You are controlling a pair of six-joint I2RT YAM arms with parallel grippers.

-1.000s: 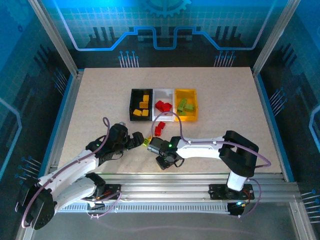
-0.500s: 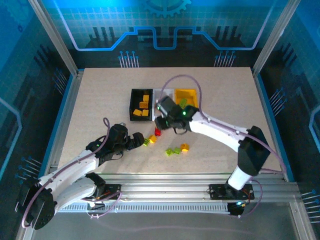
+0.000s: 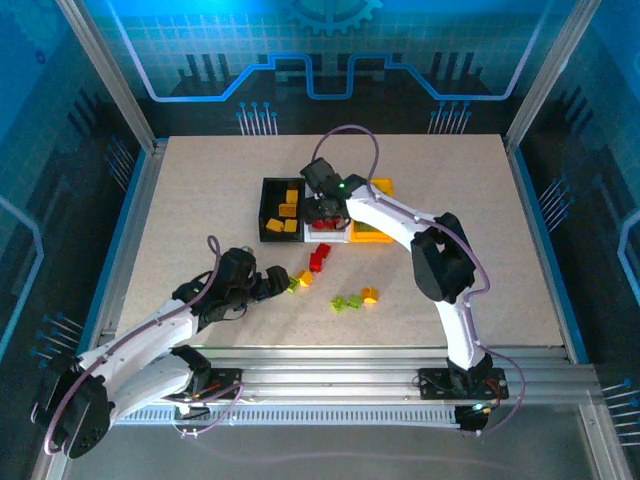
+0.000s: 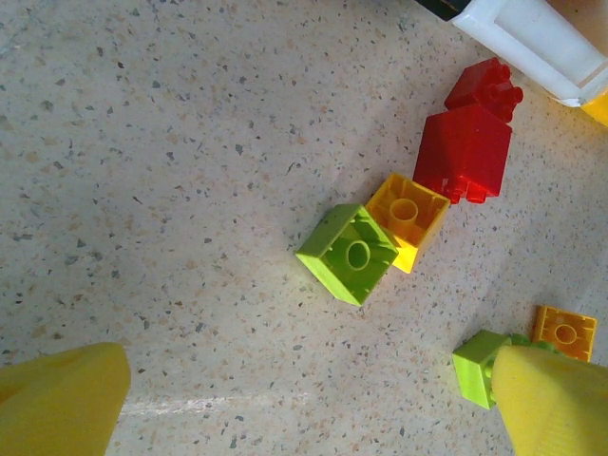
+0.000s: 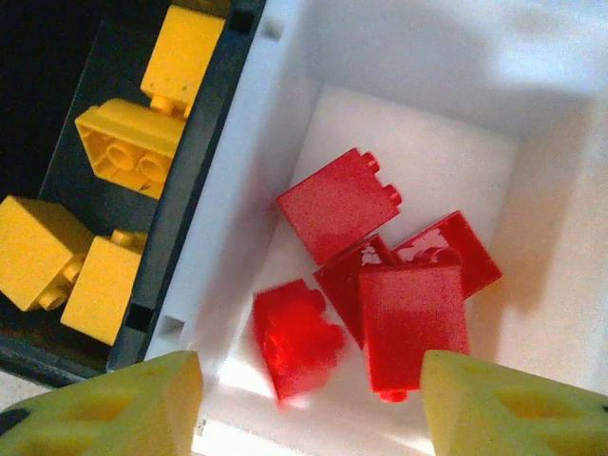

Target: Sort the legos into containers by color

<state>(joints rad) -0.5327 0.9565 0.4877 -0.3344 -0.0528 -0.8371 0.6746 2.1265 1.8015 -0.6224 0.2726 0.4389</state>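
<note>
The left gripper point(image 3: 271, 281) hovers low over the bench point(image 3: 190, 200), its fingers point(image 4: 59, 399) wide apart and holding nothing. Just ahead of it lie the loose legos. A lime green brick point(image 4: 350, 254) touches an orange-yellow brick point(image 4: 408, 213). Next come two red bricks point(image 4: 465, 150) close together, near the white bin's corner. Further right, two more green bricks sit beside a second orange-yellow one point(image 3: 369, 295). That leaves seven on the bench by my count.

In the row of containers, the black bin point(image 3: 266, 208) holds four orange-yellow pieces point(image 5: 123, 152). The white bin point(image 5: 408, 66) holds about five red pieces point(image 5: 337, 204), one of them blurred. The right gripper point(image 5: 309, 399) hangs over the white bin, its fingers point(image 5: 513, 404) apart and empty. The yellow bin point(image 3: 384, 186) is largely covered by the right arm, so I cannot tell what it holds. Sorting looks well past halfway.
</note>
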